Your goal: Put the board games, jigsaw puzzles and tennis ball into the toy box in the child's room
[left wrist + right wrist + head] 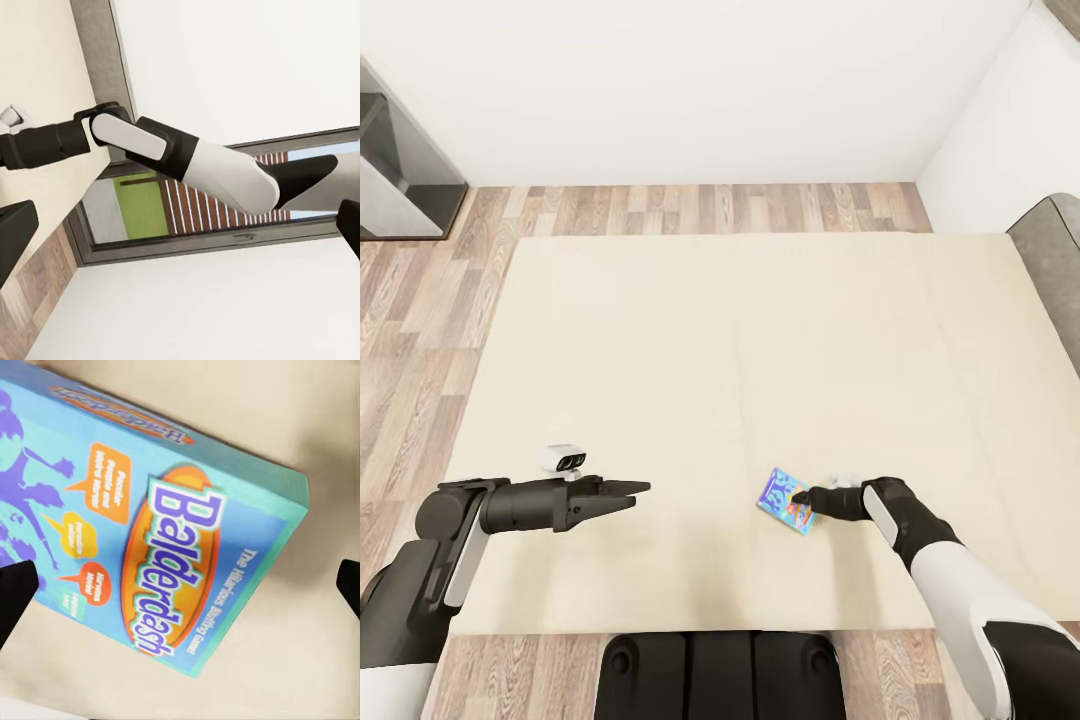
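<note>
A board game point(786, 502) lies flat on the bed point(760, 350), near its front edge and right of the middle. The right hand point(801, 497) sits over it. The left hand point(630, 490) hangs above the bed well to its left.

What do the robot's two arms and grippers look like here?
Both arms have white upper shells and black forearms and wrists. The left gripper is black with slim tapered fingers, a small white two-lens camera above its wrist. The right gripper is black too.
</note>
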Available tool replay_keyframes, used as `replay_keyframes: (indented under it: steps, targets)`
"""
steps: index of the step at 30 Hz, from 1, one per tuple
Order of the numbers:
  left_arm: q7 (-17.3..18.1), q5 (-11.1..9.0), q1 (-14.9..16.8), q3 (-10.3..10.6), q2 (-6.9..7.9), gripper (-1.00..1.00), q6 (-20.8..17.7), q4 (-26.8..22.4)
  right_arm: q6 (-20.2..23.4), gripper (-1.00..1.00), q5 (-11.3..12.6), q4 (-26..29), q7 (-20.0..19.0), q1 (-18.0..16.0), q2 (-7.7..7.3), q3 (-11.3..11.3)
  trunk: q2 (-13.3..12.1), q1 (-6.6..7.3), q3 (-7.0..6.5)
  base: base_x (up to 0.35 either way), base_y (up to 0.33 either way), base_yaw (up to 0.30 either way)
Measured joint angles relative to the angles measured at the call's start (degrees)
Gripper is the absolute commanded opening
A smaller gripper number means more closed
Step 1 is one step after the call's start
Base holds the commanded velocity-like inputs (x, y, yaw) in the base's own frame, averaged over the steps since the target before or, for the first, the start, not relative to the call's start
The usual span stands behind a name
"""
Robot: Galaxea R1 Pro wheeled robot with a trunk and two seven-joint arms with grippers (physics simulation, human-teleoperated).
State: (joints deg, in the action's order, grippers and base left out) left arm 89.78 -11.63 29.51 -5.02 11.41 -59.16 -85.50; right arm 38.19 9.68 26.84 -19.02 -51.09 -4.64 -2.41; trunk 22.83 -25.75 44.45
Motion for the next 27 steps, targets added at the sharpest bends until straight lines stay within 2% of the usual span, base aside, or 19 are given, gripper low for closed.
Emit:
replay_keyframes:
  steps: [8,27]
  targets:
    - [0.0,0.0,0.0,0.0,0.06,1.0,0.0,0.0,-0.5,1.0,-0.1,0.0,0.1,-0.2,0.08,-0.1,0.0,0.0,0.0,0.0,0.0,0.0]
    - [0.0,0.0,0.0,0.0,0.08,1.0,0.0,0.0,-5.2,1.0,-0.2,0.0,0.2,-0.3,1.15,0.1,0.0,0.0,0.0,0.0,0.0,0.0]
